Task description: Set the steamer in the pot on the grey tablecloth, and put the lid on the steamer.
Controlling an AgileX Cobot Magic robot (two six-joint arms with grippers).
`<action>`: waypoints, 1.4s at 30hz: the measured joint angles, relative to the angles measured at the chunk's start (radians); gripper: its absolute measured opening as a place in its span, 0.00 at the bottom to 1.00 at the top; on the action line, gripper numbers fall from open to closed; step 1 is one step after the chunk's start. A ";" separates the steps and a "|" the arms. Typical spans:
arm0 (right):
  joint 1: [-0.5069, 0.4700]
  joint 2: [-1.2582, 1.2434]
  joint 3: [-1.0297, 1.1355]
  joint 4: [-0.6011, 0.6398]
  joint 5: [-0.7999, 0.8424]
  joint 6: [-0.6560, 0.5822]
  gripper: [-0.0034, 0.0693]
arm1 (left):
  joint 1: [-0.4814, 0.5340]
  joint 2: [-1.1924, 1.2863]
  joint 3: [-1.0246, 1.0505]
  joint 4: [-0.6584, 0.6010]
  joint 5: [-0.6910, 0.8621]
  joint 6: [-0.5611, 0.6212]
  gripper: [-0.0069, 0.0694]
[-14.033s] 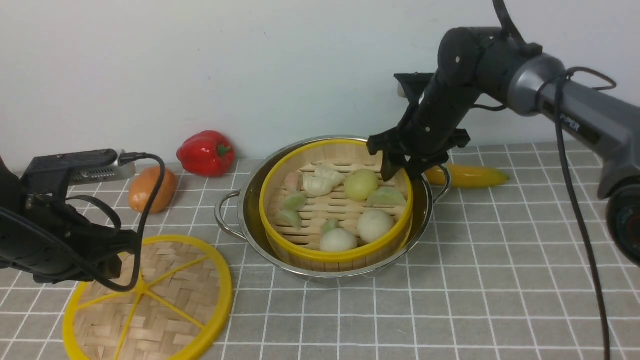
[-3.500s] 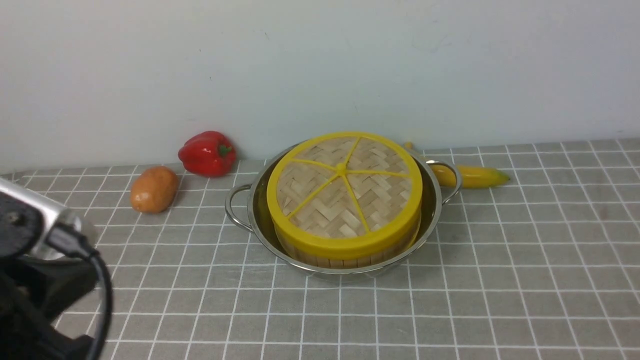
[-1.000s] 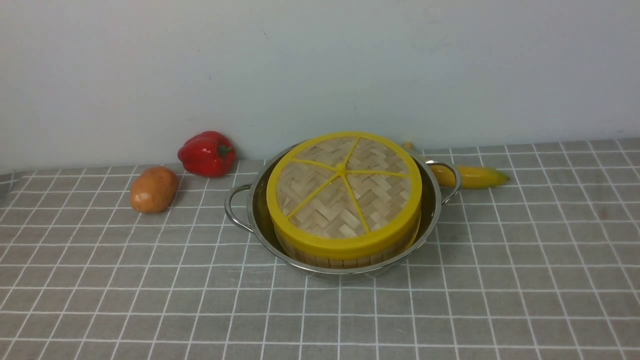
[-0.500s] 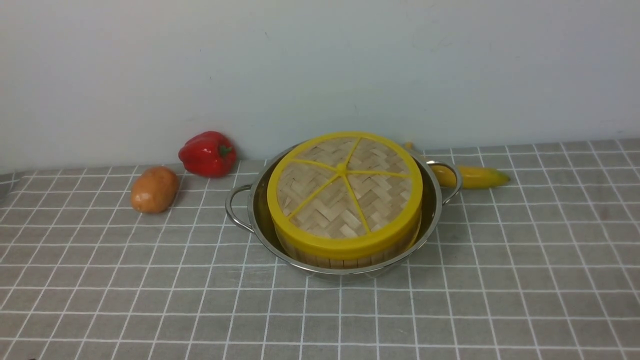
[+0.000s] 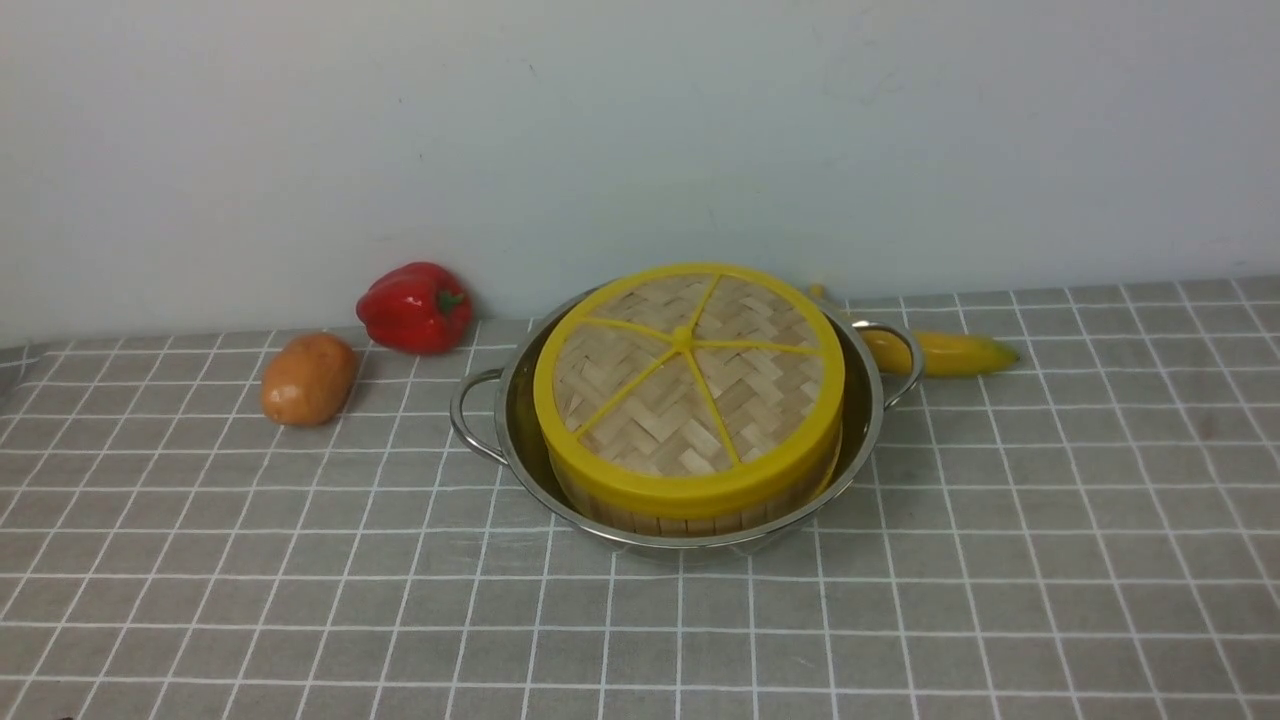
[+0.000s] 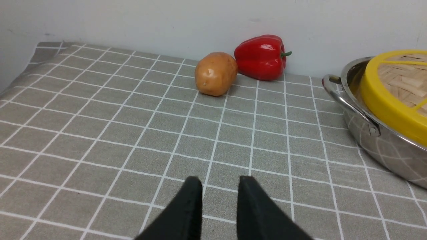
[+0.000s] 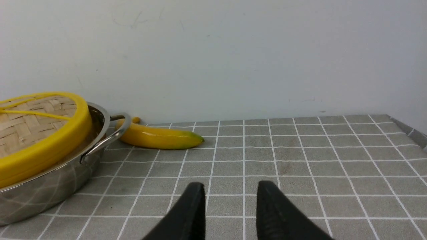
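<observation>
The front camera looks forward and slightly down across the grey tablecloth [image 5: 1000, 560] toward the back wall, with the pot [image 5: 862, 420] near mid-frame. The 2 wrist cameras sit low and close to the cloth, each looking past its own gripper, the left gripper [image 6: 220, 183] and the right gripper [image 7: 230, 188], toward the wall. All 3 views share the pot and lid [image 5: 688, 378].

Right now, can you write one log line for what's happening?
woven bamboo lid: on slatted steamer | steamer: in shiny steel pot | pot: on grey checked tablecloth | left gripper: open, empty | right gripper: open, empty
</observation>
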 joint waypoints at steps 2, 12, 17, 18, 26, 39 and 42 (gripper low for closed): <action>0.000 0.000 0.000 0.004 0.001 0.000 0.38 | 0.000 0.000 0.000 0.000 0.000 0.000 0.30; 0.000 0.000 0.000 0.007 0.007 0.000 0.38 | 0.000 0.000 0.000 0.000 0.000 0.000 0.33; 0.000 0.000 0.000 0.007 0.007 0.000 0.38 | 0.000 0.000 0.000 0.000 0.000 0.000 0.34; 0.000 0.000 0.000 0.007 0.007 0.000 0.38 | 0.000 0.000 0.000 0.000 0.000 0.000 0.35; 0.000 0.000 0.000 0.007 0.007 0.000 0.38 | 0.000 0.000 0.000 0.000 0.000 0.000 0.36; 0.000 0.000 0.000 0.007 0.007 0.000 0.38 | 0.000 0.000 0.000 0.000 0.000 0.000 0.36; 0.000 0.000 0.000 0.007 0.007 0.000 0.38 | 0.000 0.000 0.000 0.000 0.000 0.000 0.36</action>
